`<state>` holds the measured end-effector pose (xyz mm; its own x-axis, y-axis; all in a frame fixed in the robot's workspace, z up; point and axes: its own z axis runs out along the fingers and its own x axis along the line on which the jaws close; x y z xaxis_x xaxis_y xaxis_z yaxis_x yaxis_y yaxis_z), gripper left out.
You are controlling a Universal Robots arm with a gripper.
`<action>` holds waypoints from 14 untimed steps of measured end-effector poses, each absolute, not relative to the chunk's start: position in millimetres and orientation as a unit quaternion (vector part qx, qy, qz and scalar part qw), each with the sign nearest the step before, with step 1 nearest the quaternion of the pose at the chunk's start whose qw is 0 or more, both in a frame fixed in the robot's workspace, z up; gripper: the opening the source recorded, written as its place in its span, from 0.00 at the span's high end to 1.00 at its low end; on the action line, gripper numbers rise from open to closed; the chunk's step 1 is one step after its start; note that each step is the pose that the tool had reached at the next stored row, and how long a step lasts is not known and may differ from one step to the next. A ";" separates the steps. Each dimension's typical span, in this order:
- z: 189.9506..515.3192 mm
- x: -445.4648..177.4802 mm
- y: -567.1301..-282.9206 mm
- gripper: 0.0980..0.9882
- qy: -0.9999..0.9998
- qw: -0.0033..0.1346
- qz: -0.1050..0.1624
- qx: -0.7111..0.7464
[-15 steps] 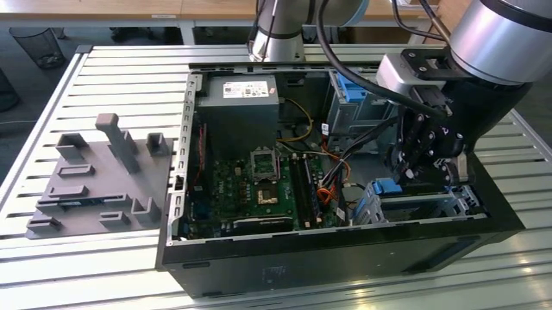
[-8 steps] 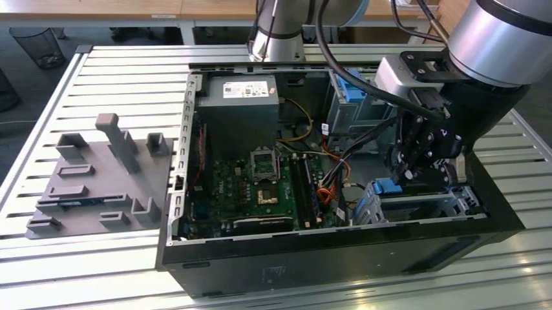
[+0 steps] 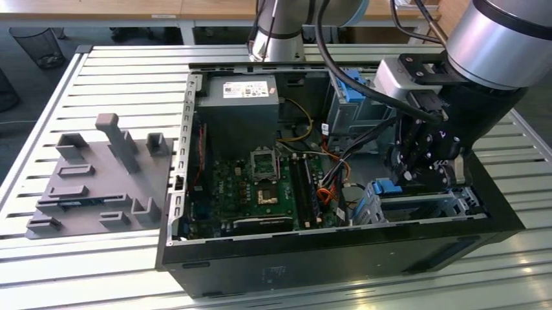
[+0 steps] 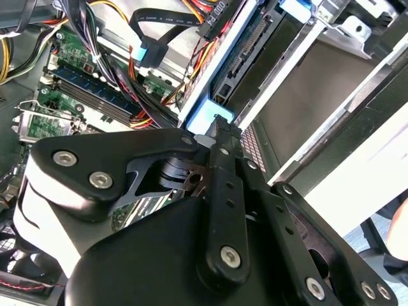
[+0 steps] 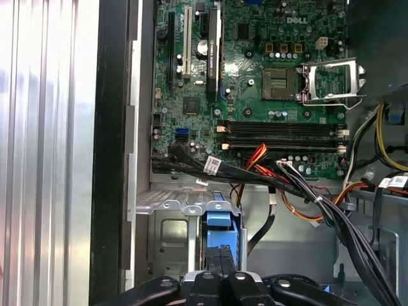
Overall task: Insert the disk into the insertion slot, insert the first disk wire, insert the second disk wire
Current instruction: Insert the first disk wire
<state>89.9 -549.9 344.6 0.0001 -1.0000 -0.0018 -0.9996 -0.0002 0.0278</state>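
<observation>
First wrist view: claw (image 5: 220, 252) pinched closed, tips against disk (image 5: 217, 220) blue rail inside insertion slot (image 5: 167, 208).

Drive bay closely hemmed in

In the exterior view, the low silver-grey perforated sheet-metal drive cage (image 3: 431, 205) is crowded at nine o'clock by a bundle of black, orange and red cables (image 3: 332, 184) and at three o'clock by the black case wall (image 3: 496, 213). Open room is left over the green motherboard (image 3: 250, 187).

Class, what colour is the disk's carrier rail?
The carrier rail is bright blue; first wrist view.

Lodged in the silver-grey, sheet-metal insertion slot (image 5: 167, 237), blue carrier rail showing at its mouth: the disk (image 5: 222, 223).
</observation>
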 end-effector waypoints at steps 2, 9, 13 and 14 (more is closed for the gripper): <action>344.3 90.0 -549.9 0.99 -0.707 0.009 -0.010 0.707; 343.9 95.3 -549.9 0.99 -0.707 0.009 -0.010 0.707; 343.8 100.8 -549.9 0.99 -0.707 0.009 -0.011 0.707; 343.8 102.6 -549.9 0.99 -0.707 0.009 -0.011 0.707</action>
